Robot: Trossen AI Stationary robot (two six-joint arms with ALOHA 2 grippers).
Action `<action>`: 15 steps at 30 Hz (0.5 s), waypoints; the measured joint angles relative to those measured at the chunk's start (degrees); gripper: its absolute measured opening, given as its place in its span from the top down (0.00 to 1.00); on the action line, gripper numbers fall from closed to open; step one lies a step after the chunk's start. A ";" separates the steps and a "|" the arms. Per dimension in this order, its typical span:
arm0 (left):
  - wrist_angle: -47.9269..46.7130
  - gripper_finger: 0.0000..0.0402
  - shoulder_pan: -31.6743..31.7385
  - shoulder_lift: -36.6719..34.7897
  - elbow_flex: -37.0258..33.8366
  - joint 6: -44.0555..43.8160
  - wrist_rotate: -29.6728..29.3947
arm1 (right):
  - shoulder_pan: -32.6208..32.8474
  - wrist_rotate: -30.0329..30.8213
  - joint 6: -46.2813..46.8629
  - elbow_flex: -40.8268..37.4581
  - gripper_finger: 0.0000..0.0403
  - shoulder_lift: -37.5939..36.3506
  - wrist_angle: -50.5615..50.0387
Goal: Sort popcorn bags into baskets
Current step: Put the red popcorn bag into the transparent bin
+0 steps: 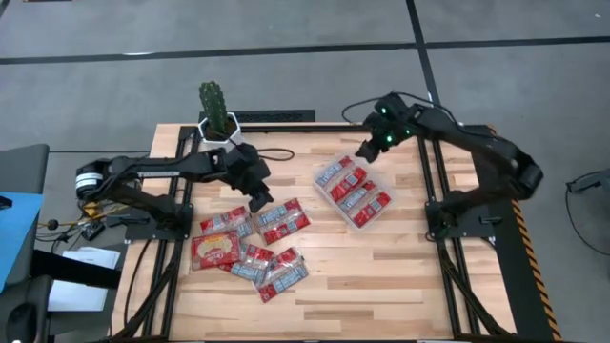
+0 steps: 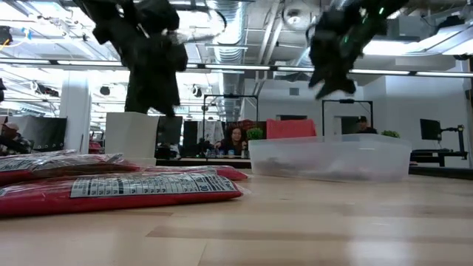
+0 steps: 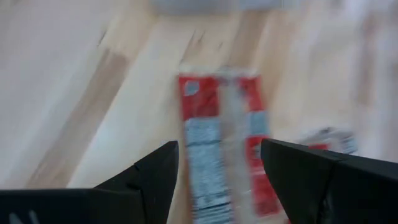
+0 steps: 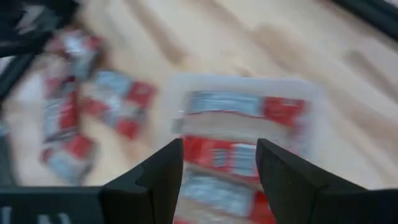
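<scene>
Several red popcorn bags (image 1: 250, 246) lie flat in a loose heap on the wooden table's left half. Two more bags (image 1: 355, 191) lie inside the clear plastic basket (image 1: 327, 201) at centre right. My left gripper (image 1: 257, 197) is open and empty above one bag (image 3: 222, 140) at the heap's far side. My right gripper (image 1: 367, 151) is open and empty above the basket's far end, and the basket also shows in the right wrist view (image 4: 317, 93).
A white pot with a cactus (image 1: 217, 119) stands at the table's far edge, just behind my left arm. Bare wood lies along the near side and between the heap and the basket. People and desks show in the room beyond.
</scene>
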 joint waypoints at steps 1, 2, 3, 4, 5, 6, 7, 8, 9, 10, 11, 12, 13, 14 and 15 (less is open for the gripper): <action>-0.18 0.46 -0.02 1.26 -0.02 0.70 -0.64 | 1.97 0.50 1.44 0.00 0.45 -1.42 -0.01; -0.06 0.46 -0.02 2.61 -0.02 1.33 -0.91 | 4.15 1.59 2.82 0.00 0.45 -2.63 -0.02; 0.13 0.46 -0.02 4.21 -0.02 1.99 -0.92 | 6.70 3.03 4.21 0.00 0.46 -3.82 -0.29; 0.26 0.46 -0.01 5.84 -0.02 2.85 -0.94 | 9.21 4.70 5.48 0.00 0.46 -4.78 -0.83; 0.23 0.46 0.03 7.45 -0.02 3.77 -1.00 | 11.87 6.68 6.90 0.00 0.46 -5.58 -1.24; 0.64 0.46 0.12 9.16 -0.02 4.71 -1.00 | 14.58 8.62 8.55 0.00 0.46 -6.23 -1.50; 1.52 0.46 0.18 10.73 -0.02 5.39 -0.96 | 17.35 10.49 10.28 0.00 0.46 -6.72 -1.59; 2.24 0.46 0.40 12.26 -0.02 5.91 -0.84 | 20.07 12.35 12.12 0.00 0.45 -6.97 -1.71; 3.16 0.46 0.50 13.85 -0.02 6.24 -0.45 | 22.83 13.88 13.80 0.00 0.45 -7.07 -1.81; 4.32 0.46 0.68 15.42 -0.02 6.26 0.32 | 25.39 15.52 15.49 0.00 0.45 -7.10 -1.85; 5.18 0.46 0.86 16.82 -0.02 6.26 1.44 | 27.91 17.14 17.17 0.00 0.45 -7.08 -1.95; 6.32 0.46 0.90 18.28 -0.02 6.18 2.91 | 30.32 18.72 18.91 0.00 0.45 -6.88 -2.02; 7.43 0.45 0.88 19.47 -0.02 6.03 4.49 | 32.70 20.37 20.62 0.03 0.45 -6.47 -1.95; 7.99 0.44 0.85 20.64 -0.02 6.00 5.96 | 34.99 21.77 22.43 0.04 0.45 -6.03 -2.04; 8.44 0.43 0.85 21.75 -0.01 5.99 7.28 | 37.27 22.95 24.21 0.02 0.45 -5.29 -2.45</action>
